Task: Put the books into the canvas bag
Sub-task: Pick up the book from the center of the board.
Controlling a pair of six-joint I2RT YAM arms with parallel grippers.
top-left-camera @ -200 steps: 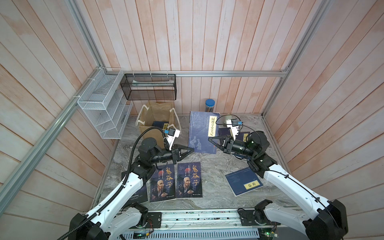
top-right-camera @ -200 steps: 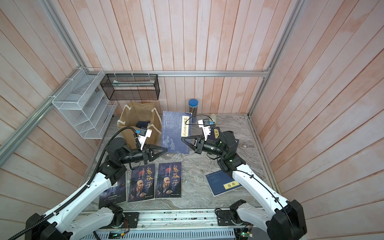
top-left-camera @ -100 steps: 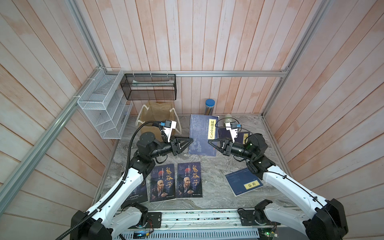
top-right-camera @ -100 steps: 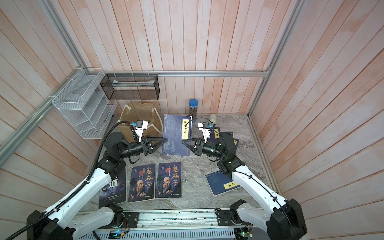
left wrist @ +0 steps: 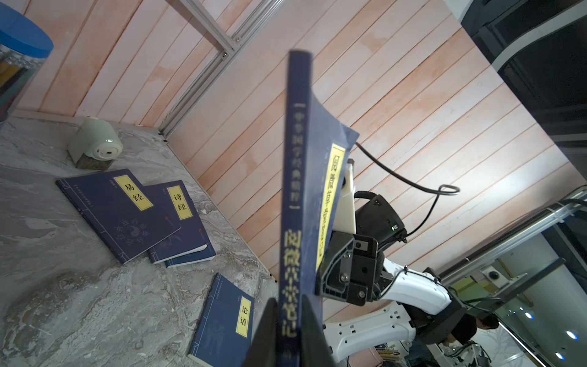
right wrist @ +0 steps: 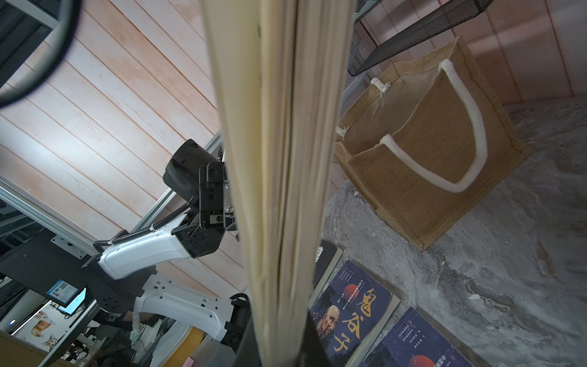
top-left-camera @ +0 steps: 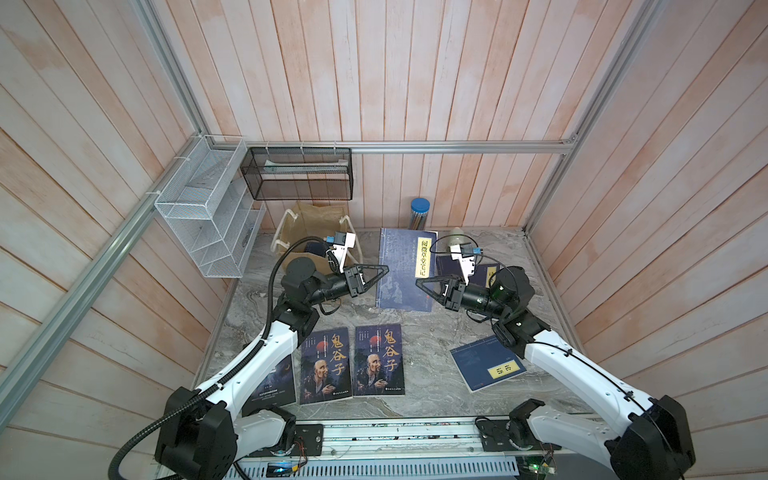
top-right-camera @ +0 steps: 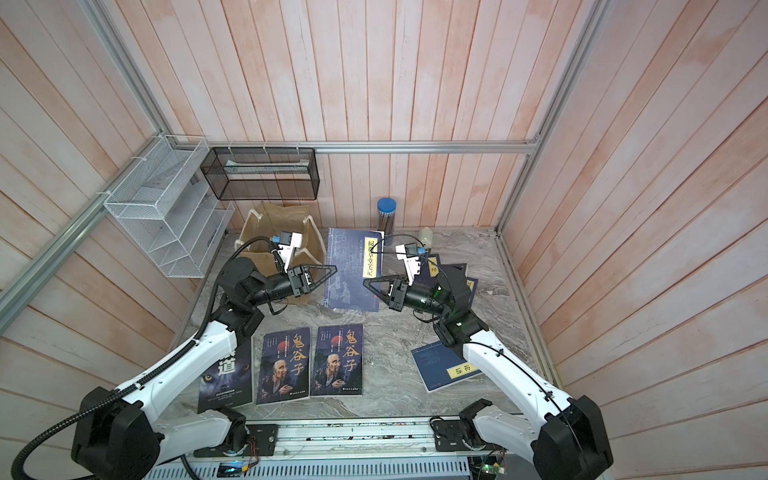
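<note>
Left gripper (top-left-camera: 385, 269) on book (top-left-camera: 398, 262) spine, right gripper (top-left-camera: 418, 282) on page edge

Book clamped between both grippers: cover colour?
The book is navy blue with a yellow title label. It shows best in a top view.

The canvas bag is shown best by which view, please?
The right wrist view: the canvas bag is close, mouth open, rope handles plain. In both top views the left arm partly hides it. The left wrist view lacks it.
</note>
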